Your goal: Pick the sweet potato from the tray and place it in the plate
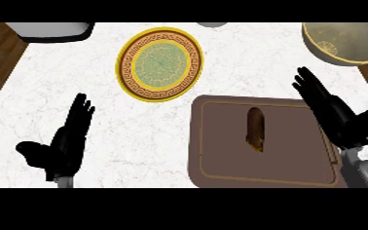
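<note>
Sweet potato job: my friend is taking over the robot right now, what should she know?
Left robot hand: open, resting over the bare counter at the lower left, holding nothing.
Right robot hand: open, above the tray's right edge, holding nothing.
Sweet potato: lying in the middle of the brown tray.
Plate: nothing on it, up and left of the tray.
Done: nothing yet.
Left: grasp the sweet potato, carry it, set it on the plate.

white marble counter [151, 126], wood floor [10, 48] at left
</note>
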Motion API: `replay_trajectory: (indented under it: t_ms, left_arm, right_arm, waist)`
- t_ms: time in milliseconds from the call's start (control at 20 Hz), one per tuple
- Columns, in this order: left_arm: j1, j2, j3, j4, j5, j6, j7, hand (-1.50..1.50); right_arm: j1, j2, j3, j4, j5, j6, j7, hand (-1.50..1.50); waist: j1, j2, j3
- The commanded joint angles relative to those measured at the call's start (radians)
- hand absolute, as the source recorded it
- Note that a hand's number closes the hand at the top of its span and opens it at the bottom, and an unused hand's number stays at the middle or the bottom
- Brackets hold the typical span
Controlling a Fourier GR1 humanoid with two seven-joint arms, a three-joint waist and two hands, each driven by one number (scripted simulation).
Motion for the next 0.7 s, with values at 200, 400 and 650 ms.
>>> replay_trajectory:
  t_ms: [200,400,650]
  left_arm:
    - [-0.250,0.164,-0.004,-0.093,-0.104,-0.072,0.036,0.00]
    - [-0.237,0.148,-0.037,-0.084,-0.102,-0.097,0.022,0.00]
    - [-0.293,0.185,0.003,-0.054,-0.085,-0.126,0.051,0.00]
  right_arm:
    - [-0.226,0.118,0.304,0.071,0.385,-0.158,0.096,1.50]
    - [-0.238,-0.141,0.420,0.179,0.708,-0.164,0.217,1.50]
    - [-0.191,0.247,0.502,0.273,0.932,-0.622,0.348,-1.50]
  waist:
    - [0.090,0.022,-0.029]
    - [0.103,0.019,-0.058]
    - [0.043,0.021,-0.028]
